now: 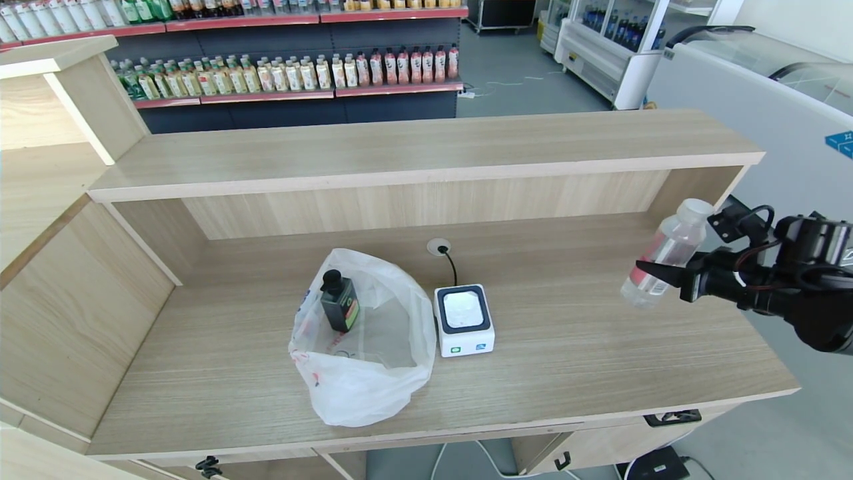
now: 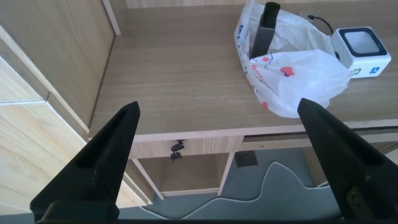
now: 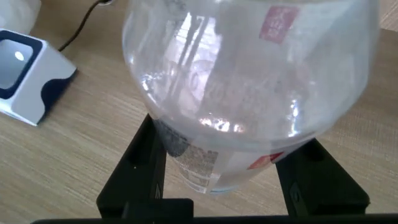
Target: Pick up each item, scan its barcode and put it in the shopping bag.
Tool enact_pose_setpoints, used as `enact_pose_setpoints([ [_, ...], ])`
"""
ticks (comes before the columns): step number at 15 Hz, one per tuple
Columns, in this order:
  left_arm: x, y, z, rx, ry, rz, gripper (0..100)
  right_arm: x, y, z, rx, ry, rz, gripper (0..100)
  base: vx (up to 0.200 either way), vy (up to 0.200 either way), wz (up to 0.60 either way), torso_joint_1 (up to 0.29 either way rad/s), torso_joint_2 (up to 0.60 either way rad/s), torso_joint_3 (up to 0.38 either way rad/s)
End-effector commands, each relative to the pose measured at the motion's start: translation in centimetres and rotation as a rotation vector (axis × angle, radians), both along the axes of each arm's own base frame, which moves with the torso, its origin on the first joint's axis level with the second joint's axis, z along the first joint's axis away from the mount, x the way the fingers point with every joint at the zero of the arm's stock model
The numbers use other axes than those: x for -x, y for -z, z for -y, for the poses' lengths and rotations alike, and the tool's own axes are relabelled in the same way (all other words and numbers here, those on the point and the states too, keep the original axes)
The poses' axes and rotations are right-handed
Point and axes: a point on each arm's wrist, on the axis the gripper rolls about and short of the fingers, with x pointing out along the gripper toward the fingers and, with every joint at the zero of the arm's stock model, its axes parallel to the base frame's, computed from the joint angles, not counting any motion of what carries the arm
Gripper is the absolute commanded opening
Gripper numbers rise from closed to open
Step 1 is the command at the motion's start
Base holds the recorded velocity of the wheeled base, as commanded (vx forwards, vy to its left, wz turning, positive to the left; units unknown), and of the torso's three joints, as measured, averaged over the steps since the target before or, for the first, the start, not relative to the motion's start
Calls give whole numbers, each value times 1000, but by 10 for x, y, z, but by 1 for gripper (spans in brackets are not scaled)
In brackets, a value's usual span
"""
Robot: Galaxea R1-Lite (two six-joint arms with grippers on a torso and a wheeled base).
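Right gripper (image 1: 650,273) is clamped on the clear bottle (image 1: 668,248), one finger on either side of its lower half. We see no slack. The bottle hangs in the air over the right end of the counter (image 1: 600,353), off the surface. Its long axis is tilted: cap up and leaning away to the right, base lower and toward the scanner side.

Key relation: the scanner (image 1: 464,319) sits mid-counter, to our left of the bottle and well apart from it, with its window facing straight up. We judge the next move to be a leftward carry along the counter, then a roll of the bottle so the label faces down over the window. The right wrist view shows some printed label low on the bottle between the fingers. It's too blurred to tell if that's the barcode.

The bag (image 1: 373,380) lies right against the scanner on its left side; we can't tell if they touch. Its mouth is open upward and a dark bottle (image 1: 340,303) is already standing inside. That puts the scanner between our bottle and the bag, all on one line: scan, then on left to the bag.

Left gripper (image 2: 219,102) is wide open and empty, off the front left of the counter and nearer the bag. The right arm has the item, so the scan is its job.

Risk as we see it: the bottle is smooth and round and could twist in the grip during the roll.
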Motion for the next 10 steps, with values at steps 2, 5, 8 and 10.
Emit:
enact_pose_setpoints([
  [2,0,0,0,1,0,0,100,63,-88,-50,-58,-106,55,0,0,0,0,0,0,0],
  [5,0,0,0,1,1,0,100,102,-122,-82,-62,-212,75,0,0,0,0,0,0,0],
  [8,0,0,0,1,0,0,100,127,-145,-110,-86,-295,73,0,0,0,0,0,0,0],
  [10,0,0,0,-1,0,0,100,134,-160,-122,-117,-292,54,0,0,0,0,0,0,0],
])
